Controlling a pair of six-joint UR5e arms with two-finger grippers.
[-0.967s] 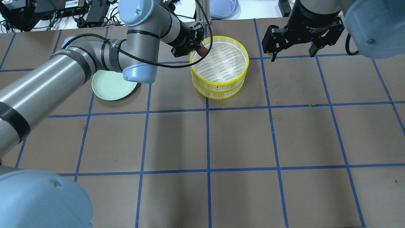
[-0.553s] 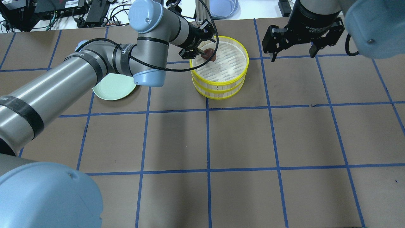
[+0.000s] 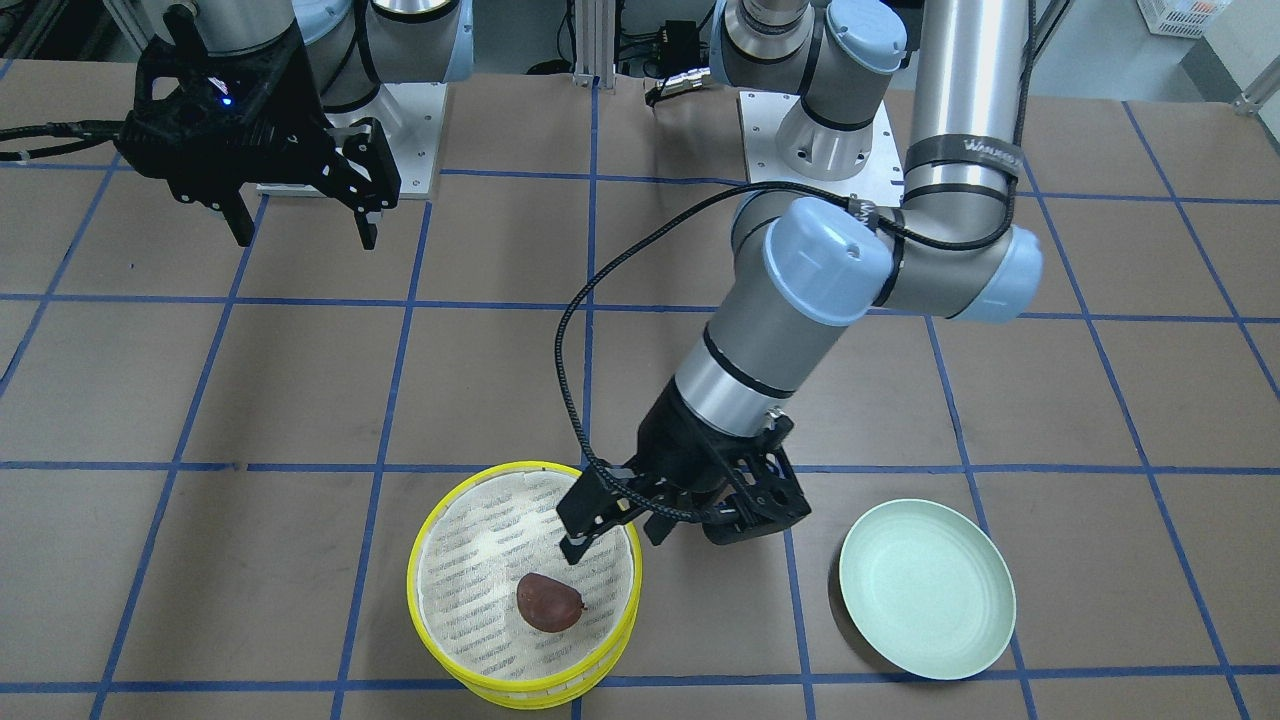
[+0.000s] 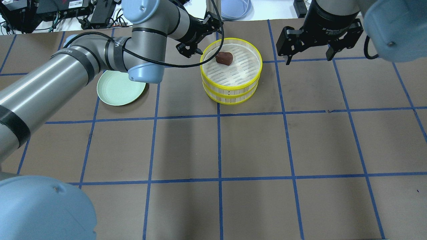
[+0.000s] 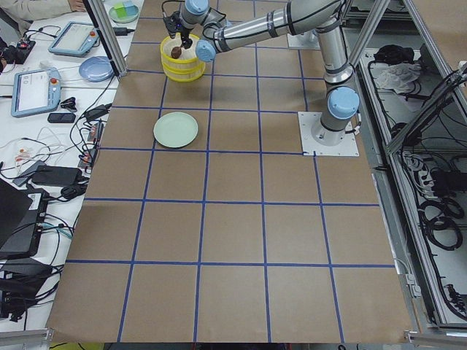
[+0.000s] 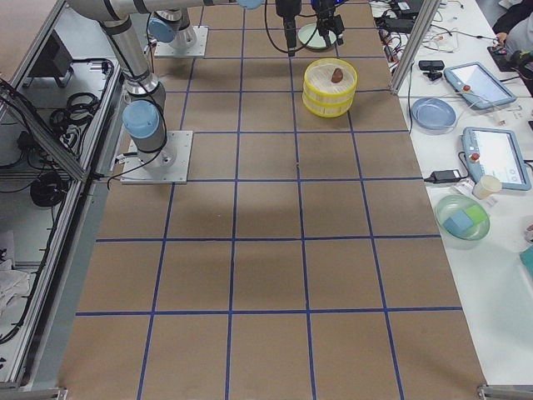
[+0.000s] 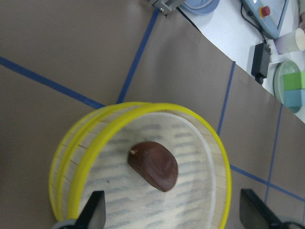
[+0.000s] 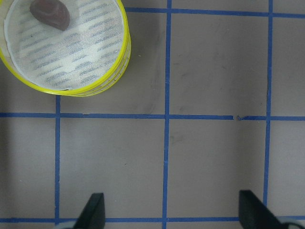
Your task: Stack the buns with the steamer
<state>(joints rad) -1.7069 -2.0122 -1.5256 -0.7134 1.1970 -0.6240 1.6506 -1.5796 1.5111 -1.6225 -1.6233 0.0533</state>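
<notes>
A second ago the left gripper (image 3: 610,542) was at the rim of the steamer (image 4: 232,97) with the brown bun (image 4: 224,58) between its fingers, and a moment later it held the bun over the mesh floor. Now the bun lies alone on the floor of the top tier, toward the far left part in the overhead view, and it touches only the mesh. The gripper has risen a little and is still above the yellow rim. Its jaws stand wide apart with nothing between them. This means the release is done and this bun is placed, so the left arm is probably free for its next step. The right gripper (image 4: 309,59) has not moved. It hangs above the table to the right of the steamer, well apart from it, its jaws also wide and holding nothing. By count, the steamer has two tiers, one set on the other, so the stacking of the tiers looks finished. Only one bun is visible, the brown one. The white bun shows in no view. It may be inside the lower tier, but the top tier covers that place, so this cannot be told. There is one pale green plate (image 4: 120,90), to the left of the steamer and apart from it.
</notes>
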